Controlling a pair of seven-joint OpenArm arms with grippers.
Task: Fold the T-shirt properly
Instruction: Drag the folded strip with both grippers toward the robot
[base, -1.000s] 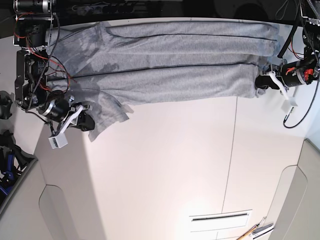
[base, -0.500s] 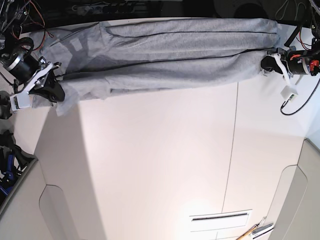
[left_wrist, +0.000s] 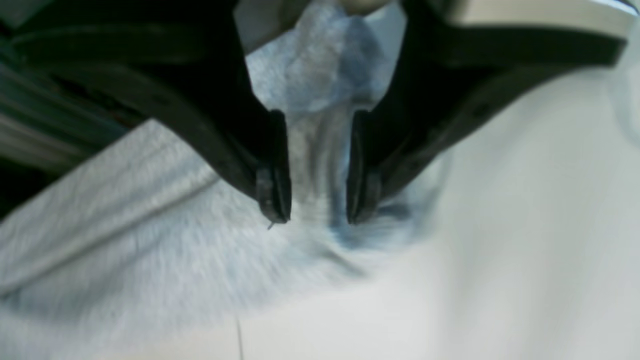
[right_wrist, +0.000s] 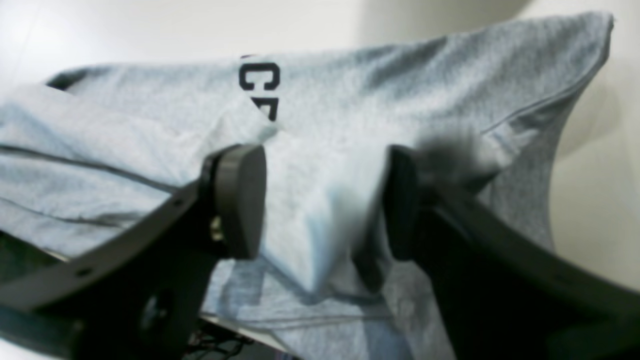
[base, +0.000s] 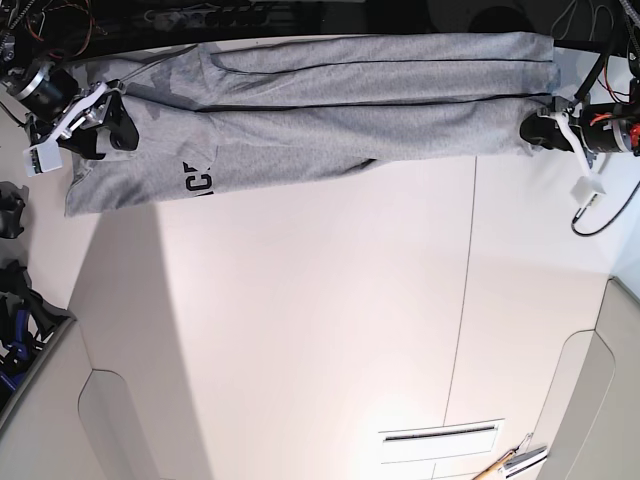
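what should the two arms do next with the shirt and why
Probably let go of the cloth and move both grippers clear, as the fold is already laid on the table. The T-shirt lies along the far table edge, the left gripper pinching one end and the right gripper open over the other, and the part with black lettering lies flat near the right gripper.

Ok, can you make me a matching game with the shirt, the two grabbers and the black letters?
Things:
1. T-shirt
2. left gripper
3. right gripper
4. black letters

Places:
A. pinching the shirt at the right end of the base view
B. stretched across the far table edge
C. showing near the shirt's left end
D. around cloth at the left end

Pairs: 1-B, 2-A, 3-D, 4-C
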